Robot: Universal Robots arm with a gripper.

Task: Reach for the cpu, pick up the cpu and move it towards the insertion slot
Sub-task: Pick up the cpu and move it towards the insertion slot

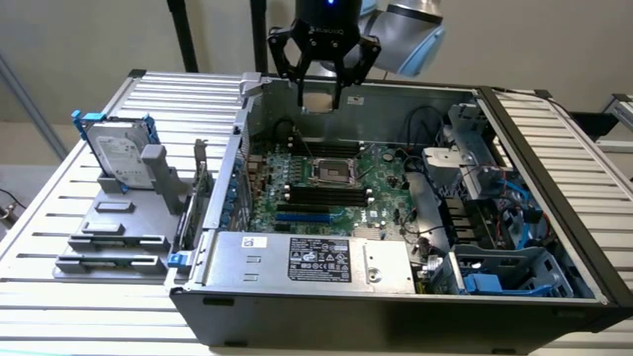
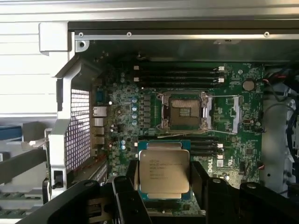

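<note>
cpu (image 2: 164,173) sits pinched between the gripper's (image 1: 322,100) two black fingers (image 2: 130,186), lifted above the open computer case (image 1: 396,311). it hangs over the green motherboard (image 2: 224,140), near but apart from the insertion slot (image 2: 183,111), whose silver frame lies uncovered.

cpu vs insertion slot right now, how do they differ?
The cpu is held in the pincer above the board; the insertion slot sits fixed on the motherboard. The cpu shows a flat silver lid with print; the insertion slot is a metal frame with a dark centre. Both are square.
</note>
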